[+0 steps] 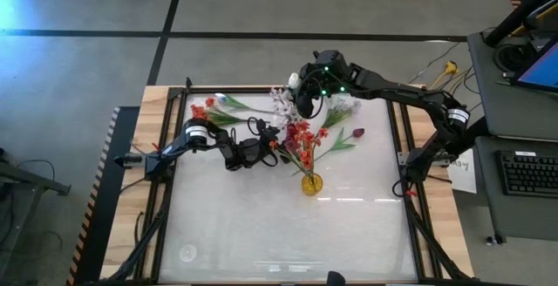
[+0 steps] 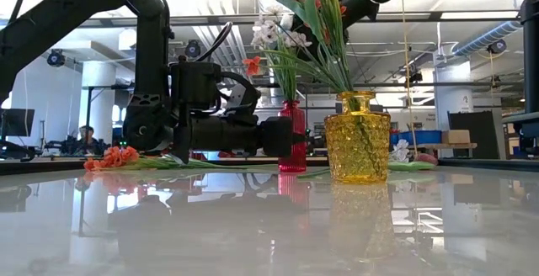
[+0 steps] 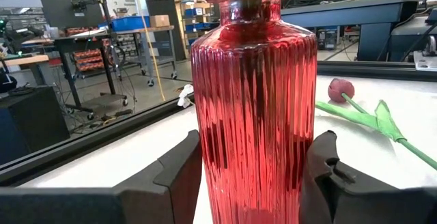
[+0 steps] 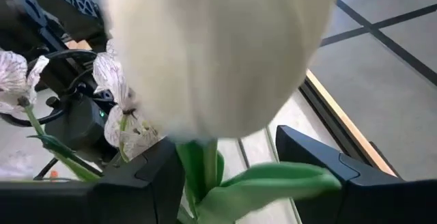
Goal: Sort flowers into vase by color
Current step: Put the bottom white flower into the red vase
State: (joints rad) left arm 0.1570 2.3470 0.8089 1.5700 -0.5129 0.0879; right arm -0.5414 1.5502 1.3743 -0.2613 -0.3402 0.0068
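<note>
the glossy white bench (image 1: 288, 225) in its dark frame sits in a big open workshop, with shelving, desks and a seated person far off behind it. the left arm reaches in low, its left gripper (image 3: 256, 176) with jaws closed against both sides of the ribbed red glass vase (image 3: 254, 108), steadying it. the right gripper (image 4: 229, 166) hovers high above that vase with a white tulip (image 4: 212, 53) between its jaws, which stand parted around the green stem; they don't grip it yet. beside it stands a yellow knobbly glass vase (image 2: 358, 137) holding red-orange blossoms (image 1: 301, 136). a dark red tulip (image 3: 339, 89) and a red-orange cluster (image 2: 109, 156) lie flat on the bench. i'd say the white tulip is just about to be gripped; next, the right gripper should close on its stem.
</note>
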